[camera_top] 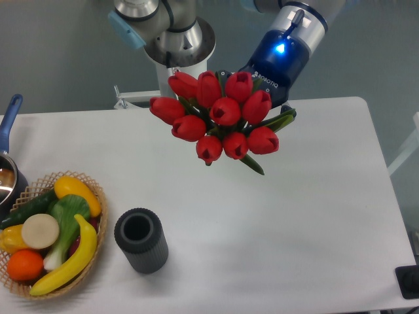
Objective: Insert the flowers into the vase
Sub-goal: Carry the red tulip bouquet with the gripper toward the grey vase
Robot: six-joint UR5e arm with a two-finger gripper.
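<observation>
A tight bunch of glossy red tulips, the flowers [219,118], hangs in the air above the middle of the table, heads tilted toward the camera. Their green stems run back into my gripper [275,108], which is shut on them; the blooms hide its fingers. The vase [140,239], a dark grey ribbed cylinder, stands upright and empty on the table at the lower left, well below and to the left of the bunch.
A wicker basket [98,196] of toy fruit and vegetables sits just left of the vase. A blue-handled pot [9,124] is at the left edge. The robot base [177,39] stands behind the table.
</observation>
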